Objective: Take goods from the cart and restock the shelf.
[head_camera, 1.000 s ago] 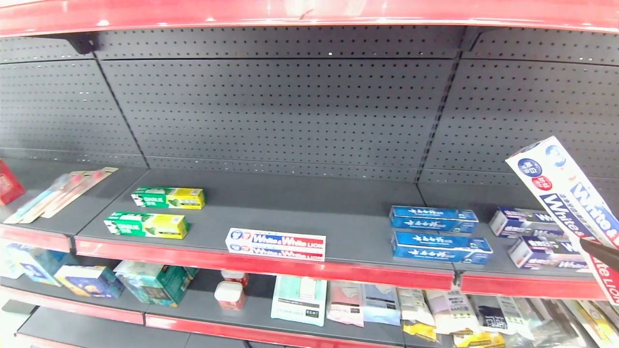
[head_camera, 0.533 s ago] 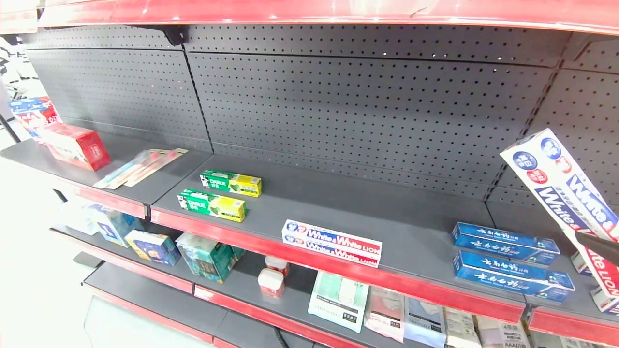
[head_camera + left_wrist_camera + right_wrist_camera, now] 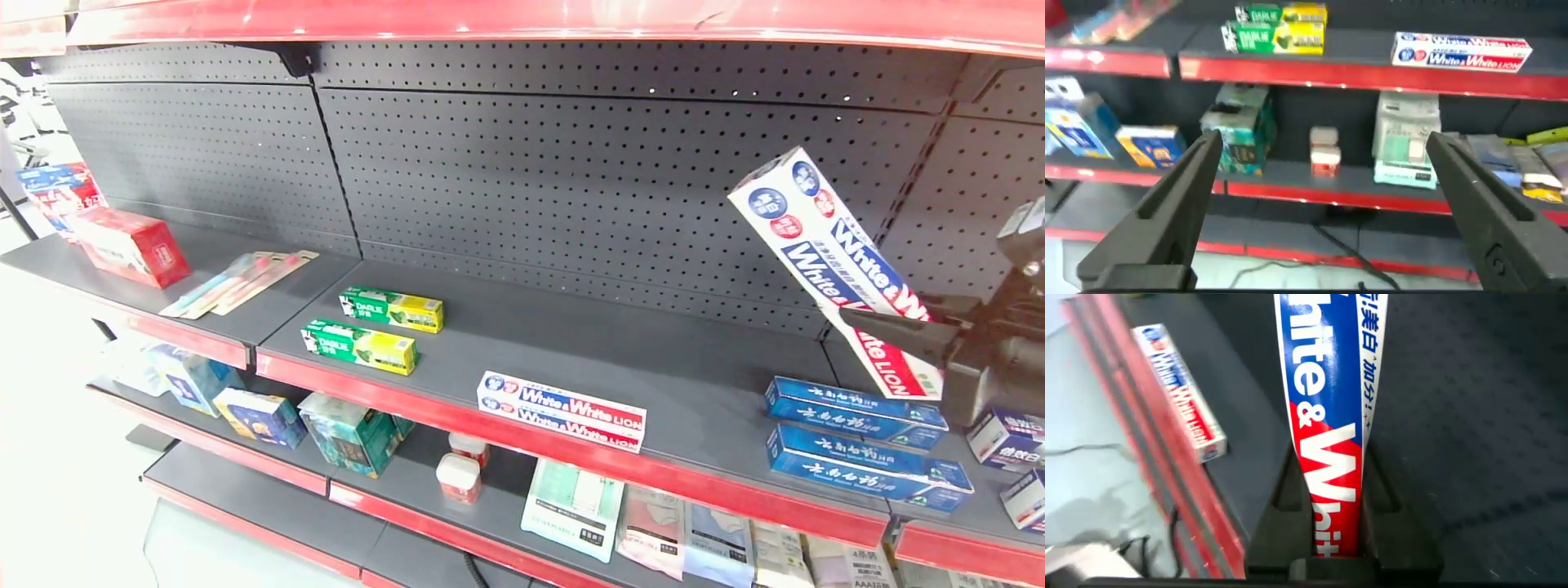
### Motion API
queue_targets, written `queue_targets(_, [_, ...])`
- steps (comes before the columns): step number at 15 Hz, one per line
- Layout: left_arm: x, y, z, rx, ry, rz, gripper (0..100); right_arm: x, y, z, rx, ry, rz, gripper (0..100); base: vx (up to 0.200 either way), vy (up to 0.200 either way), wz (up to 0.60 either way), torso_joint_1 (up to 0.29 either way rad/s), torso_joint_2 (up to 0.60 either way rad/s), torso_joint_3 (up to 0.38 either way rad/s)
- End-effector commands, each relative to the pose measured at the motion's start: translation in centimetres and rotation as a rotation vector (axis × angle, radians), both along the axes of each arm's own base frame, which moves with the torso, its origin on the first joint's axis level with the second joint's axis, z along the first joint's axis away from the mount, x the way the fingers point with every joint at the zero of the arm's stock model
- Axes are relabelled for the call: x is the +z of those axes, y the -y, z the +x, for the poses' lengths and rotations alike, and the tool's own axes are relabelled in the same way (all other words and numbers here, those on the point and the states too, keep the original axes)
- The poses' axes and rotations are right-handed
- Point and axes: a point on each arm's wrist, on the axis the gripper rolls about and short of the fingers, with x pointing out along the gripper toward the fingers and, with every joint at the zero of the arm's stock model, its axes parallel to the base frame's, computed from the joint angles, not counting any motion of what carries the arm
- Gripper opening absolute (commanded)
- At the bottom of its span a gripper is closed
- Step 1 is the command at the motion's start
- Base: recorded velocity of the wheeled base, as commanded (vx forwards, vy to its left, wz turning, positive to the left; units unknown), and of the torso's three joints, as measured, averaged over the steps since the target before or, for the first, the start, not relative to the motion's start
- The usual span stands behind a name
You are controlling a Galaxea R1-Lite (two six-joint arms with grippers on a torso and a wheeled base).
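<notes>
Right end effector (image 3: 880, 325): grips tilted toothpaste box (image 3: 820, 241).
Shelf (image 3: 653, 359): below, to robot's left.
Left end effector (image 3: 1323, 145): spread, empty.

Bright overhead light, glare spots on red top shelf edge (image 3: 522, 20). Floor (image 3: 49, 457) blown out white; head view bows at edges.

- held box (image 3: 820, 237), in the right gripper (image 3: 882, 327): bold white latin lettering on blue and red bands, round badges at its far end
- flat box (image 3: 561, 411), well left of the gripper: same print
- blue boxes (image 3: 853, 402), just below the gripper: white characters
- green-yellow boxes (image 3: 359, 346), far left: white lettering
</notes>
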Motion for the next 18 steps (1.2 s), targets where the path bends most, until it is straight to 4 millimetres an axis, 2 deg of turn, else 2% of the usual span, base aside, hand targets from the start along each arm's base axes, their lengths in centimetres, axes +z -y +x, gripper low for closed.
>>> queue_targets(1, [-0.6,-0.1,0.4,0.058,0.007,-0.015,100,-1.6,-0.9,2.7,0.071,-0.074,-0.018,0,0.0,0.0,0.0,0.0,0.0,0.0])
queue_targets(2, [-0.8,-0.4,0.7,0.184,0.048,-0.032,100,-1.4,-0.9,3.0,0.073,-0.049,-0.039,0,0.0,0.0,0.0,0.0,0.0,0.0])
queue_targets(3, [-0.8,-0.5,0.9,0.24,0.066,-0.047,100,-1.3,-0.9,3.0,0.073,-0.041,-0.042,0,0.0,0.0,0.0,0.0,0.0,0.0])
queue_targets(8, [-0.7,-0.7,1.6,0.322,-0.026,0.049,100,-1.6,-0.8,2.6,0.069,-0.052,-0.037,0,0.0,0.0,0.0,0.0,0.0,0.0])
queue_targets(12, [-1.0,-0.4,0.9,0.173,0.067,0.023,100,-1.5,-0.9,2.7,0.072,-0.049,-0.04,0,0.0,0.0,0.0,0.0,0.0,0.0])
queue_targets(18, [-1.6,-0.6,1.2,0.265,0.071,0.009,100,-1.9,-0.9,2.7,0.071,-0.067,-0.034,0,0.0,0.0,0.0,0.0,0.0,0.0])
